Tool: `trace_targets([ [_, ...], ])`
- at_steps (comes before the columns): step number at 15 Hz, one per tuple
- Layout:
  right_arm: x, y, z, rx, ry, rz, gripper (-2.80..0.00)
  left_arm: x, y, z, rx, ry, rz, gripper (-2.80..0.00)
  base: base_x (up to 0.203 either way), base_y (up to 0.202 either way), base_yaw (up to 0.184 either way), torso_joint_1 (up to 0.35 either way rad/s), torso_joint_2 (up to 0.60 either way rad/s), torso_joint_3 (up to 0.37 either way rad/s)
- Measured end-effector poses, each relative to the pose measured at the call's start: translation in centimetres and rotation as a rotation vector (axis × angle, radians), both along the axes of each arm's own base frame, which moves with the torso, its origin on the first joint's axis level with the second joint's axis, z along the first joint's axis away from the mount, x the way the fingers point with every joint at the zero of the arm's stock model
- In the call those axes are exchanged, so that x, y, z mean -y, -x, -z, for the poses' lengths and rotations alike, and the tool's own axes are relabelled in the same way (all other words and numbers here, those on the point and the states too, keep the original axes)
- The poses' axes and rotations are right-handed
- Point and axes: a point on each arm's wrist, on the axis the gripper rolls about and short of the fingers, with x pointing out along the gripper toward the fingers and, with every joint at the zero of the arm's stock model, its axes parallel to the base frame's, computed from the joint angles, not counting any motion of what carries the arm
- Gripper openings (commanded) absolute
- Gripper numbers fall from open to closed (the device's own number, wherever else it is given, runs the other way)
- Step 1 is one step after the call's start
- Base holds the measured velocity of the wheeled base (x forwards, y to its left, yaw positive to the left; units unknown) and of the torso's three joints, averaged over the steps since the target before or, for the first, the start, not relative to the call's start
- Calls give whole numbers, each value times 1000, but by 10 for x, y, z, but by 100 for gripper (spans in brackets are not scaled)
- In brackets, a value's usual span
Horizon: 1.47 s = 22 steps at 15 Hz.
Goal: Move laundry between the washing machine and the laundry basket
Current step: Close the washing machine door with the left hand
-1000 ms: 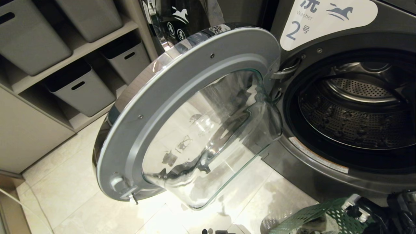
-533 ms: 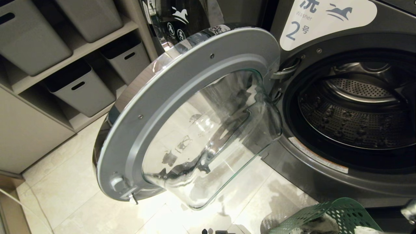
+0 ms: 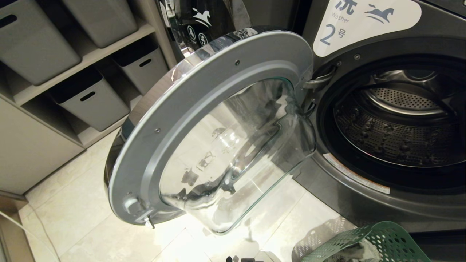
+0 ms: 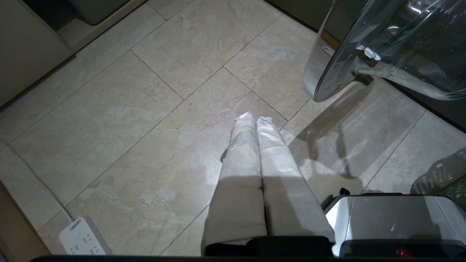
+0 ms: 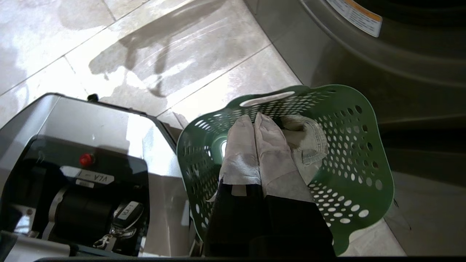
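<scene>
Pale laundry in basket, beside right hand — closed

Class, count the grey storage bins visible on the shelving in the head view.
4: two on the upper shelf, two on the lower shelf. Others may lie outside the frame.

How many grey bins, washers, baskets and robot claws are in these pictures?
Grey bins: 4
Washers: 2
Basket: 1
Claws: 2
Total: 9
</scene>
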Motion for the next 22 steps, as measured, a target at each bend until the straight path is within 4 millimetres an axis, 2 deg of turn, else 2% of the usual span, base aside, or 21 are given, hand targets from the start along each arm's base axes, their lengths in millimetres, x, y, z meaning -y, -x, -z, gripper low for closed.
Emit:
trace_targets([
  [3,0,5,3,45,11,71,-280,0,0,0,0,0,0,-280,0,0,0,0,0,0],
  [10,-1,23,6,267,-1,80,-280,0,0,0,0,0,1,-280,0,0,0,0,0,0],
  [22,0,26,7,301,34,87,-280,0,0,0,-1,6,-1,-280,0,0,0,0,0,0],
])
